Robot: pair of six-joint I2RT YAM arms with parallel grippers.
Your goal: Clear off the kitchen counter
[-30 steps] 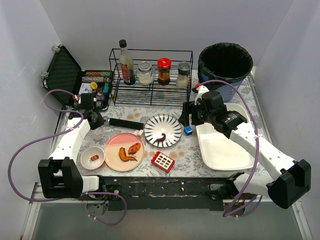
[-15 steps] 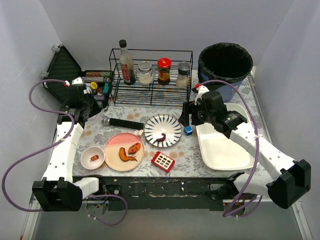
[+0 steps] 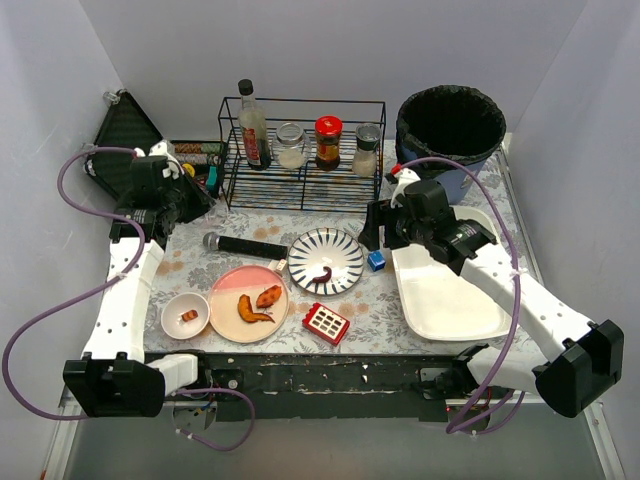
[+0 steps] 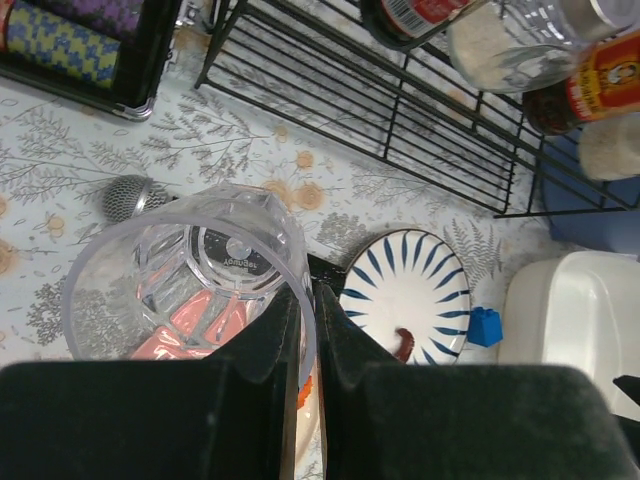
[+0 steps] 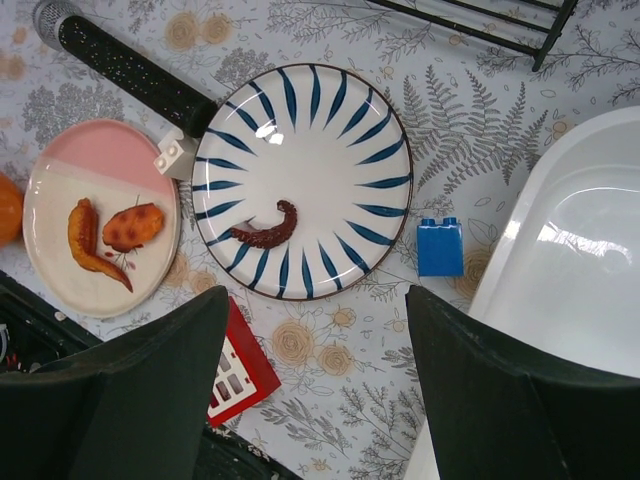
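Note:
The kitchen counter [image 3: 378,300] carries a blue-striped plate [image 3: 326,261] with a brown food scrap, a pink plate [image 3: 249,303] with fried pieces, a small bowl [image 3: 186,314], a black microphone [image 3: 245,245], a red block [image 3: 326,323] and a blue brick [image 3: 376,260]. My left gripper [image 4: 305,312] is shut on the rim of a clear glass [image 4: 185,265], held above the counter's back left. My right gripper [image 5: 320,385] is open above bare counter between the striped plate [image 5: 305,180], the blue brick [image 5: 440,246] and the red block [image 5: 235,365].
A white tub [image 3: 450,290] lies at the right. A black wire rack [image 3: 300,150] with bottles and jars stands at the back, with a black-lined bin [image 3: 450,125] to its right. An open black case [image 3: 130,140] stands at the back left.
My left arm has swung back and up, away from the microphone, carrying the glass. The right arm has hardly moved.

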